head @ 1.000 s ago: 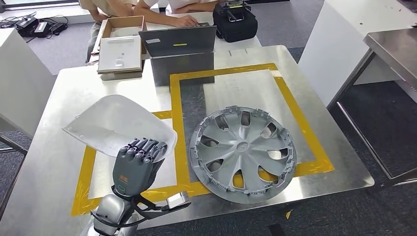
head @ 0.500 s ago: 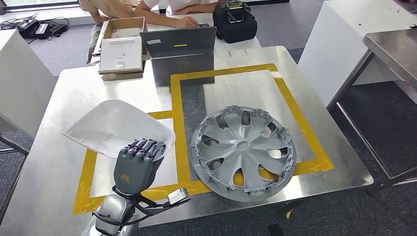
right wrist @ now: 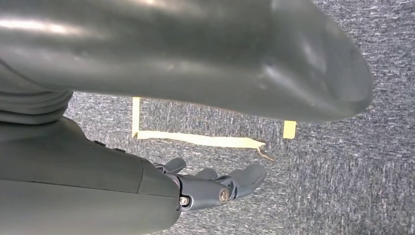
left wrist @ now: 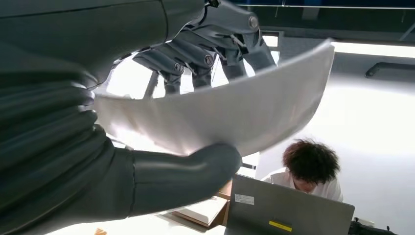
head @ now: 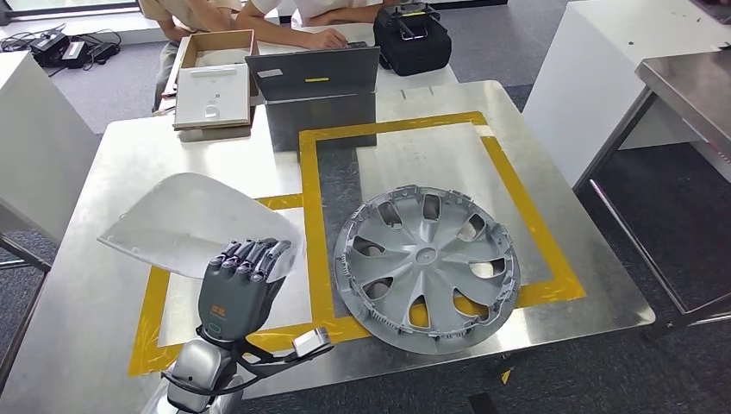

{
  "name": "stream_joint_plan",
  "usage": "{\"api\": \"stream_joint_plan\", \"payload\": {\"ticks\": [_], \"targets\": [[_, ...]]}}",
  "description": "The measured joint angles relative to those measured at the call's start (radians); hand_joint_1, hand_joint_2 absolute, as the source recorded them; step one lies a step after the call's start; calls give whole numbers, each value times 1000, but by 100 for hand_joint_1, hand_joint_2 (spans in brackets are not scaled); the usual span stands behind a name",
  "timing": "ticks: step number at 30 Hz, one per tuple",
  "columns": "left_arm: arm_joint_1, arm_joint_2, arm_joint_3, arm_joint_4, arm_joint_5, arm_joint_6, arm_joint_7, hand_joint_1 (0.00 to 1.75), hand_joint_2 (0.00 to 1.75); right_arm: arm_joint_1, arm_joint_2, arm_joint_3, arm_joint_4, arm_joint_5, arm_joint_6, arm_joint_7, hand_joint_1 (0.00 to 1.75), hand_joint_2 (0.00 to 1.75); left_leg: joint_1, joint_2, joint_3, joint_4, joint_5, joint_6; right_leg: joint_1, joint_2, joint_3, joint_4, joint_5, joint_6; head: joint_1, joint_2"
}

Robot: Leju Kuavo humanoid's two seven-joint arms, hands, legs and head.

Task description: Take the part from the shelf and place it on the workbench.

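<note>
The part is a white curved plastic shell (head: 190, 222). My left hand (head: 237, 289) grips its near edge and holds it just above the left yellow-taped rectangle (head: 155, 297) of the steel workbench (head: 129, 155). In the left wrist view the shell (left wrist: 230, 115) lies between the thumb (left wrist: 186, 171) and the darker fingers (left wrist: 195, 54). My right hand (right wrist: 215, 183) hangs over grey carpet with its fingers apart and nothing in it.
A grey wheel cover (head: 427, 266) lies flat in the right taped rectangle, close to the shell. At the bench's far edge are a laptop (head: 312, 73), a cardboard box (head: 211, 82) and a black bag (head: 412, 39). People (head: 284, 17) sit behind them.
The white shell has swung a little to the left over the bench. My left hand has hardly moved.
</note>
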Motion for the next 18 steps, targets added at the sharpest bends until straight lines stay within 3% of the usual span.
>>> {"api": "stream_joint_plan", "payload": {"ticks": [1, 6, 9, 11, 13, 14, 15, 16, 18], "targets": [[1, 0, 0, -2, 0, 0, -2, 0, 0, 0, 0, 0, 0, 0, 0, 0, 0, 0, 0, 0, 0, 0, 0, 0, 0, 0, 0, 0, 0, 0, 0, 0], [2, -1, 0, -16, 3, 1, -10, 0, 0, 0, 0, -1, 0, 0, -6, 0, 0, 0, -1, 0, -1, 2, -1, 2, -1, 0, 1, -2, 2, 2, 0, 0], [2, -2, 1, -27, 3, 1, -16, 0, 0, 0, 2, -2, 0, 1, -7, 0, 0, 0, 1, 1, 11, -25, 19, 20, -3, -1, 8, -16, 8, 16, 0, 0], [1, -2, 2, -33, 2, 2, -16, 0, 0, -1, 2, -4, 0, 1, -7, 0, 0, 0, 11, 5, 24, -59, 41, 28, -2, -1, -5, 21, -28, 24, 2, 0], [2, -2, 2, -33, 1, 2, -18, 0, 0, -1, 2, -7, 0, 1, -8, 1, 0, 0, 15, 9, 22, -68, 49, 28, -10, -1, -48, 127, -96, 35, 3, 0], [3, -2, 3, -33, 1, 2, -19, 0, 0, -1, 2, -8, 0, 1, -8, 1, 0, 0, 18, 10, 17, -67, 51, 25, -16, -2, -69, 180, -119, 42, 3, 0], [4, -2, 3, -33, 1, 2, -19, 0, 0, 0, 1, -8, 0, 1, -8, 1, 0, 0, 22, 11, 12, -64, 52, 21, -22, -2, -77, 208, -124, 50, 3, 0], [4, -2, 3, -33, 0, 2, -20, 0, 0, 0, 1, -8, 0, 1, -8, 1, 0, 0, 29, 11, 6, -58, 53, 15, -30, -2, -67, 200, -110, 59, 3, 0], [4, -2, 3, -33, 0, 2, -18, 0, 0, -1, 0, -8, 0, 1, -9, 1, 0, 0, 44, 11, -10, -37, 50, -3, -45, -4, -2, 89, -59, 82, 3, 0]]}}
